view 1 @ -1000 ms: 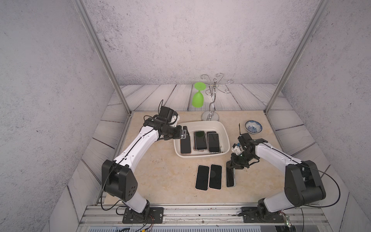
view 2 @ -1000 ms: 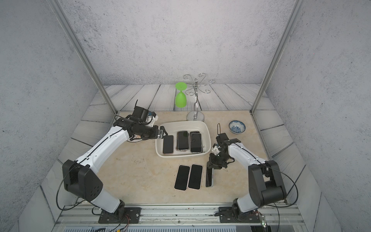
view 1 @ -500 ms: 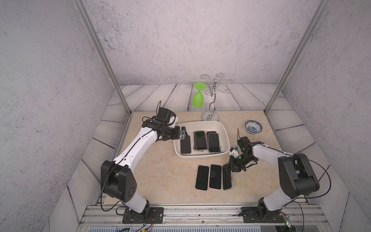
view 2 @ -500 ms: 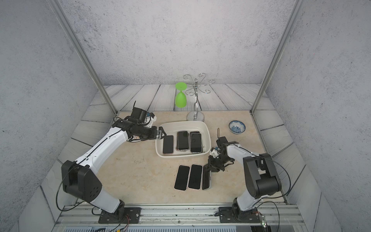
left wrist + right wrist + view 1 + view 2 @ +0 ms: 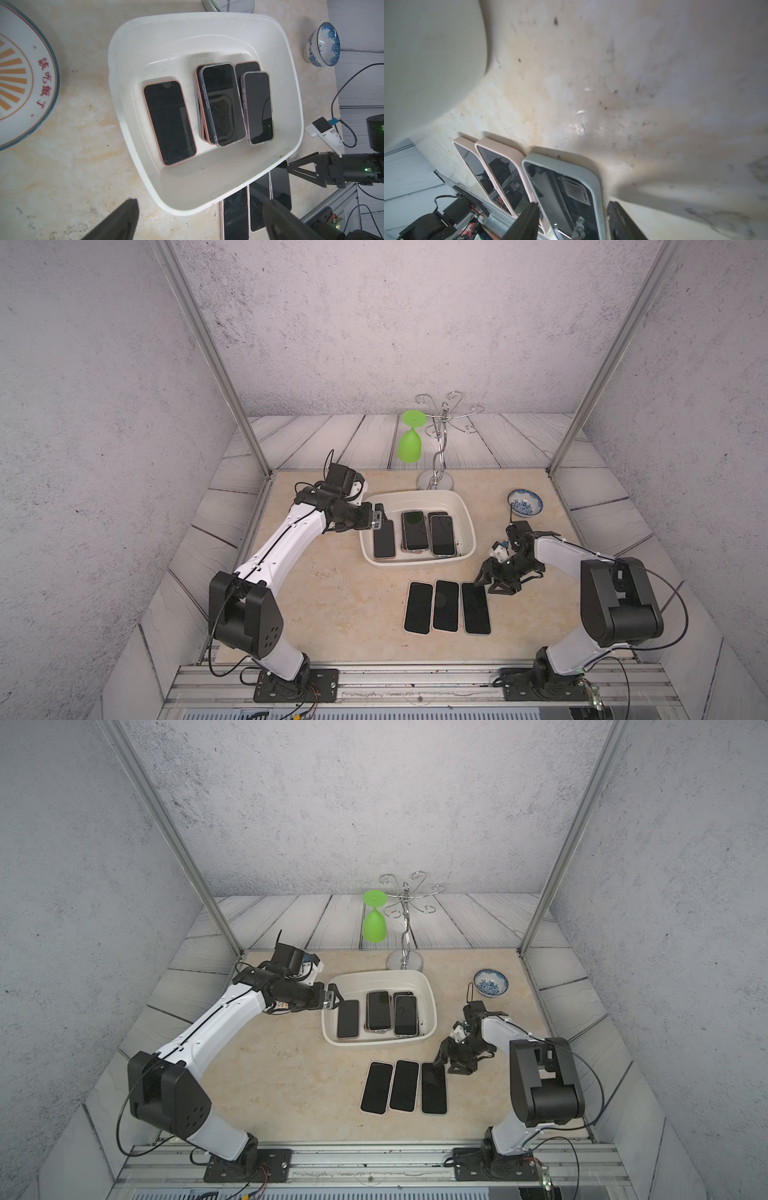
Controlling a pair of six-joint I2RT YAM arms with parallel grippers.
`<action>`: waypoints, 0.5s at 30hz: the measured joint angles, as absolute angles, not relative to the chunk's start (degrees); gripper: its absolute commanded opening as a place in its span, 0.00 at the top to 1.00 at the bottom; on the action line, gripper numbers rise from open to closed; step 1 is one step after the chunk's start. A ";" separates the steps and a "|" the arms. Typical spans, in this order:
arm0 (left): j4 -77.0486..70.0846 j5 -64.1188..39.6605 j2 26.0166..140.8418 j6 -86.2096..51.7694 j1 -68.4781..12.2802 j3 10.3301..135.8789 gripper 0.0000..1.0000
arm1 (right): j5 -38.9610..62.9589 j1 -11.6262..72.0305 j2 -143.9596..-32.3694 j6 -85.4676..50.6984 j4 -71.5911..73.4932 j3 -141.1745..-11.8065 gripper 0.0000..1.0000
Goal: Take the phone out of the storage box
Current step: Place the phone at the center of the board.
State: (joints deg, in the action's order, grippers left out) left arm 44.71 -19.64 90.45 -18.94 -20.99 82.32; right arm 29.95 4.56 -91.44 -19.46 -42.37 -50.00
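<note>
Phones lay in the box, three more out on the desk - both sets of jaws open.
The left jaws hung spread wide and empty at the left rim of the storage box (image 5: 415, 501), mid-frame. The right jaws stood parted at the upper end of the grey-cased phone (image 5: 475, 608), flat on the desk (image 5: 332, 614). The lone pink-cased phone (image 5: 169, 122) in the box looked stiff, slim, glass-slick and breakable - best pinched across its rubbery long edges.

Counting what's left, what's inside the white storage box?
The storage box holds a lone pink-cased phone, a middle clear-cased phone and an end clear-cased phone, both hiding most of the lower phones.
</note>
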 measured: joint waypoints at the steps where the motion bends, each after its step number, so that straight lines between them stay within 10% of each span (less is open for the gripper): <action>1: 44.80 -19.33 90.45 -18.83 -20.99 82.32 0.01 | 29.69 3.88 -90.96 -19.49 -42.57 -50.35 0.41; 8: 44.73 -17.45 90.24 -18.65 -20.99 81.06 0.00 | 23.92 1.34 -86.32 -22.13 -42.98 -49.80 0.86; 15: 44.53 -17.10 90.24 -19.09 -21.02 80.60 0.00 | 22.55 1.32 -91.35 -23.73 -41.23 -46.41 1.00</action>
